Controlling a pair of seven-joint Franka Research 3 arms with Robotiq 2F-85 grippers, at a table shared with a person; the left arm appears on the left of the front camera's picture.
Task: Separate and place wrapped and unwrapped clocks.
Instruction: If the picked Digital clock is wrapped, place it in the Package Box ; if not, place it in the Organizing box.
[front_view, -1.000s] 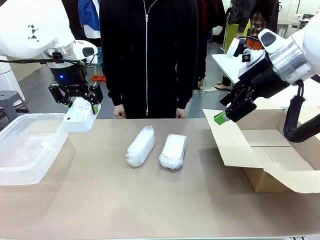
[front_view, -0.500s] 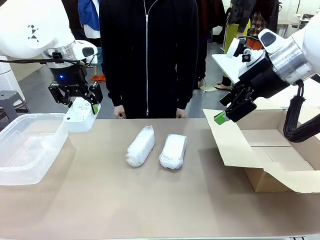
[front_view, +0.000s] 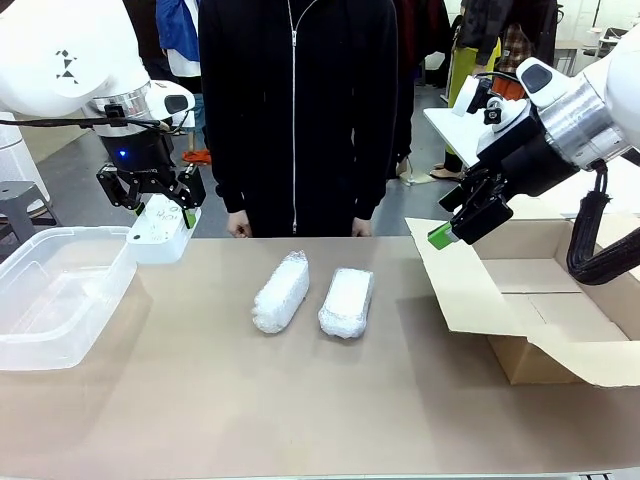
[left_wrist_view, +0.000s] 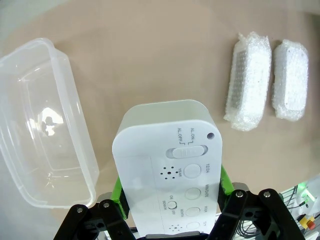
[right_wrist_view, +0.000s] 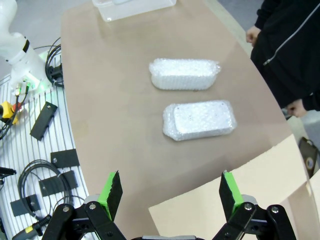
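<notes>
My left gripper (front_view: 158, 212) is shut on the unwrapped clock (front_view: 160, 230), a smooth white block held in the air at the right rim of the clear tub (front_view: 55, 295). Seen from the left wrist, that clock (left_wrist_view: 167, 165) shows its button side between the green pads, with the tub (left_wrist_view: 45, 130) below to its left. Two wrapped clocks in bubble wrap (front_view: 281, 291) (front_view: 346, 301) lie side by side in the middle of the table. My right gripper (front_view: 447, 225) hangs open and empty over the cardboard box's left flap (front_view: 455, 275). From the right wrist, the wrapped clocks (right_wrist_view: 184, 74) (right_wrist_view: 199, 120) lie ahead.
An open cardboard box (front_view: 560, 310) stands at the right of the table. A person in a black jacket (front_view: 296, 110) stands at the far edge, hands (front_view: 239, 225) hanging near the table. Cables and tools (right_wrist_view: 35, 165) lie on a rack beside the table.
</notes>
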